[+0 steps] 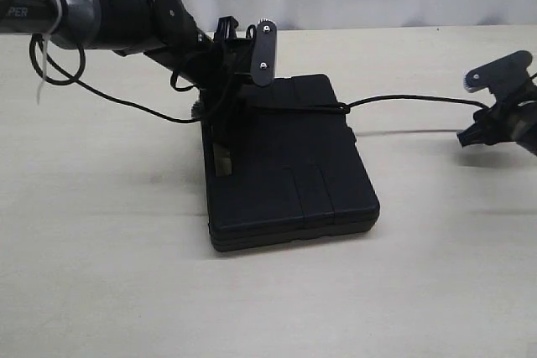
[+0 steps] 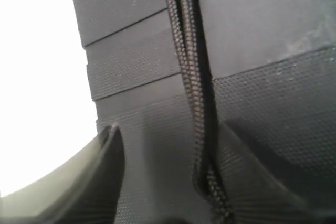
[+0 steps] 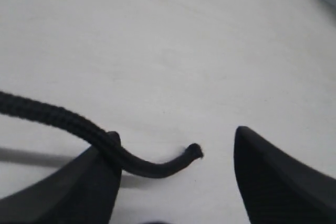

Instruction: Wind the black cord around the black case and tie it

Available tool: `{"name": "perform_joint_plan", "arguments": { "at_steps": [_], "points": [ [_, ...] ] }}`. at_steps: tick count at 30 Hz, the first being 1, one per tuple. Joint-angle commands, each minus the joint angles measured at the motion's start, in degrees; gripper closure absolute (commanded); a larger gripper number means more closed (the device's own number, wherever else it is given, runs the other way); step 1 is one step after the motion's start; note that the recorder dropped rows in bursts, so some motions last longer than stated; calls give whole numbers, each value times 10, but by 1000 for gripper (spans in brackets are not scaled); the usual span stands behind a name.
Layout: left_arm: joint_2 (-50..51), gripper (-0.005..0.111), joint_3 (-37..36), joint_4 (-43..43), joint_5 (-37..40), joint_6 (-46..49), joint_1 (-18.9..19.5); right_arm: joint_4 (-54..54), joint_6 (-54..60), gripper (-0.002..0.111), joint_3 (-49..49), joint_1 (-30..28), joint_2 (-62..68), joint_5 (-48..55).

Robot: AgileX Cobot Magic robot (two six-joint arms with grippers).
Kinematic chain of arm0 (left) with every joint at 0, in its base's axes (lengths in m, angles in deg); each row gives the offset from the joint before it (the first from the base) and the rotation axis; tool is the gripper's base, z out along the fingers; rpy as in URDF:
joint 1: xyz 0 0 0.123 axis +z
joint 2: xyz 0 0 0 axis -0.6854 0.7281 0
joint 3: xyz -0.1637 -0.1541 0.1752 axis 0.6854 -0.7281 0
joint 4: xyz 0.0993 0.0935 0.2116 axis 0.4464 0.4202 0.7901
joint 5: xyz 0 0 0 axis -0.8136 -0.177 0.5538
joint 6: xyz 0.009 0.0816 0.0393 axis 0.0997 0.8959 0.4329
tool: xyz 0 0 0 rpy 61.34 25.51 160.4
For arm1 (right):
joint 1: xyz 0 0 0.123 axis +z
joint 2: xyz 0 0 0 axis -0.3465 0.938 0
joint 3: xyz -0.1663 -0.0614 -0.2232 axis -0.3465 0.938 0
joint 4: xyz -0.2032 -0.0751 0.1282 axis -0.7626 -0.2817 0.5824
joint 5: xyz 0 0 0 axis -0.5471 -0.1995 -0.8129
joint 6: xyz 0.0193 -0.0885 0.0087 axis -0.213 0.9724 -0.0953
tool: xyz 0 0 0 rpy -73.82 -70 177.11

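The black case lies flat on the table, its long axis near to far and its near end skewed slightly right. It looks rigid and textured, likely steady when tugged. Across its far part the black cord runs left to right. Its tail is draped over one finger of the wide-open right gripper — springy, fairly stiff, best pinched near that free end. Far left, the left gripper straddles the cord, fingers apart.
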Motion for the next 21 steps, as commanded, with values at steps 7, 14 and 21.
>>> {"name": "perform_joint_plan", "arguments": {
  "at_steps": [7,14,21],
  "points": [
    [-85,53,-7,-60,91,-5,2,77,-1,49,-3,-2,-157,212],
    [-129,53,-7,-141,35,-70,2,108,-8,67,-3,-2,-276,325],
    [-211,107,-15,-137,99,-266,32,131,-36,104,6,-2,-380,449]
  ]
}}
